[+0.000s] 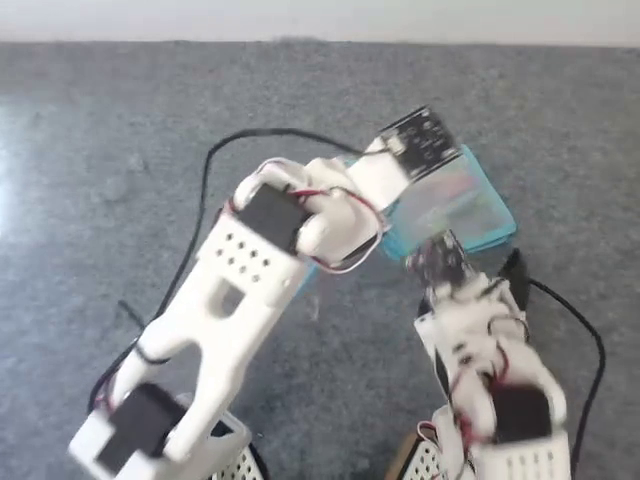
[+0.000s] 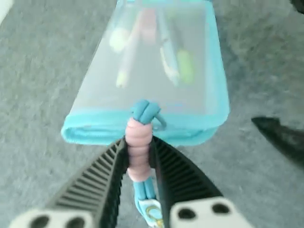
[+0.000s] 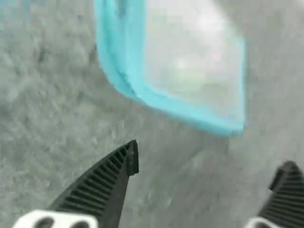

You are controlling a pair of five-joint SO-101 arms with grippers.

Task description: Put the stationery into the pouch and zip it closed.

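Nearest, the left pincer [image 2: 139, 145] is clenched on the pink zip pull [image 2: 138, 135] at the pouch's [image 2: 142, 125] near end, so zipping seems in hand. Beyond, stationery [image 2: 183, 66] lies inside the pouch on the bench [image 3: 47, 95]. The right pincer [image 3: 209, 160] hangs released near 1 corner; next it likely must steady the pouch.

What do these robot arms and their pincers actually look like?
The left arm and right arm are white plastic shells with small holes, black motor blocks, red and white wires, black cables. The left gripper and right gripper have black, ribbed, pointed fingers on white mounts.
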